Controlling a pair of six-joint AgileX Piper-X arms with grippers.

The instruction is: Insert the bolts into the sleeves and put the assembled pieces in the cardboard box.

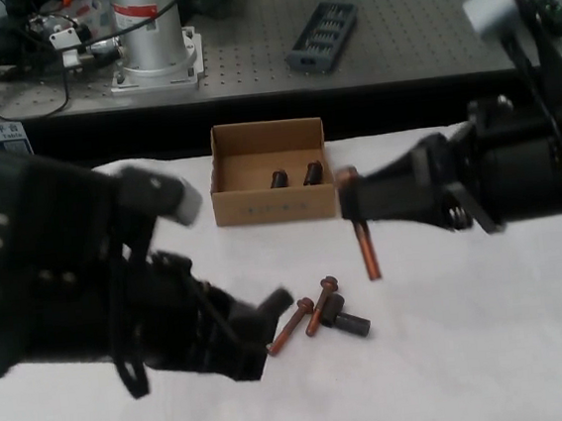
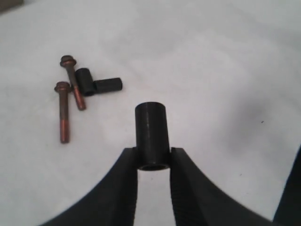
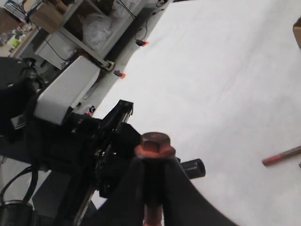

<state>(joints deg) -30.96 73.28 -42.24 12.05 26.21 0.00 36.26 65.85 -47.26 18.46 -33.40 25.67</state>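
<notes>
Across the bench in front of me lies a white cloth (image 1: 494, 349), and everything I am working with sits on it. My left arm (image 1: 59, 282) fills the near left of the high view, and my right arm (image 1: 526, 167) comes in from the right at the height of the box. The cardboard box (image 1: 270, 204) stands open at the far edge of the cloth, with two dark assembled pieces (image 1: 295, 176) side by side inside it. My right gripper (image 1: 352, 202) is closed on a copper bolt (image 1: 367, 250) just below its head. The bolt hangs head up and slightly tilted, just beside the box's near right corner. In the right wrist view the hexagonal head sits right above my fingers (image 3: 129, 188). My left gripper (image 2: 153, 157) is clamped on a black sleeve (image 2: 152, 134), pinching the end nearest the camera so that the rest sticks out ahead of the fingertips, over bare cloth. Near that sleeve, between my two grippers, the remaining parts lie in a small cluster. Two loose bolts (image 2: 64, 110) rest almost parallel and close together. Two loose sleeves (image 2: 84, 81) touch each other at an angle, one of them lying against the shaft of the farther bolt.
</notes>
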